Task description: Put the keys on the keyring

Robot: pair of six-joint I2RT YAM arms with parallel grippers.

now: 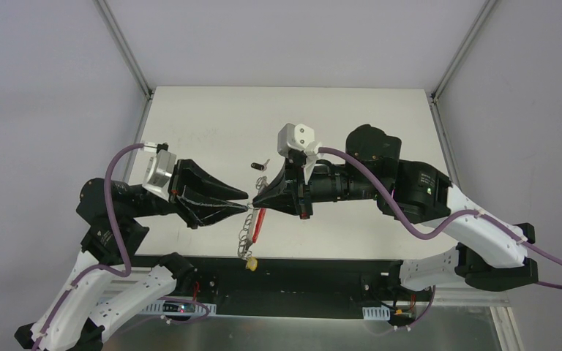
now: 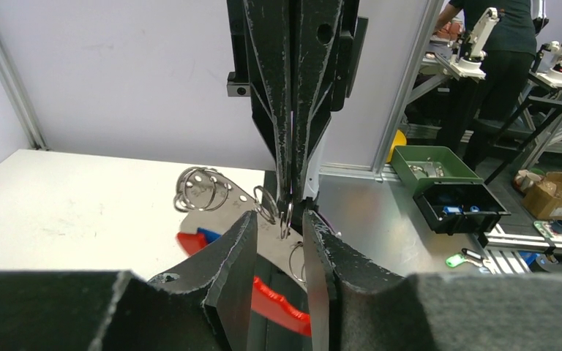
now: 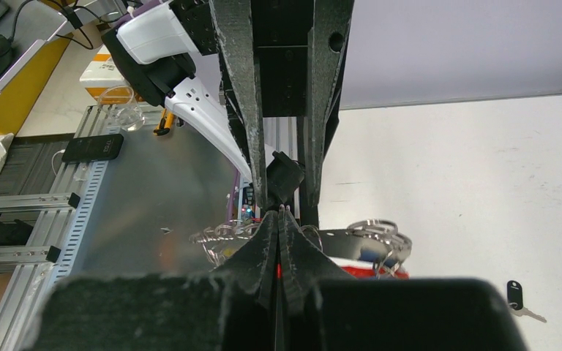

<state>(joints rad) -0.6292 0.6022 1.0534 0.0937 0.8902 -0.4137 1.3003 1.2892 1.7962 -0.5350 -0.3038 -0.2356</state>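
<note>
**Keyring pinched where two claws meet**

The keyring (image 1: pixel 247 232) trails from the claw tips across the near edge of the table (image 1: pixel 380 124). Its red strap (image 1: pixel 260 223) lies beside the rings, and its yellowish tag (image 1: pixel 250 264) is past that edge. At the keyring's top, the right claw (image 3: pixel 278 216) is closed tight on a thin wire ring. The left claw (image 2: pixel 282 219) faces it with its fingers slightly apart and nothing between them. A black-headed key (image 1: pixel 263 165) lies on the table just beyond the keyring.

We see a white table (image 1: pixel 366 124), on it a small black-headed key (image 1: pixel 263 164), lying flat near the middle, slightly left
</note>
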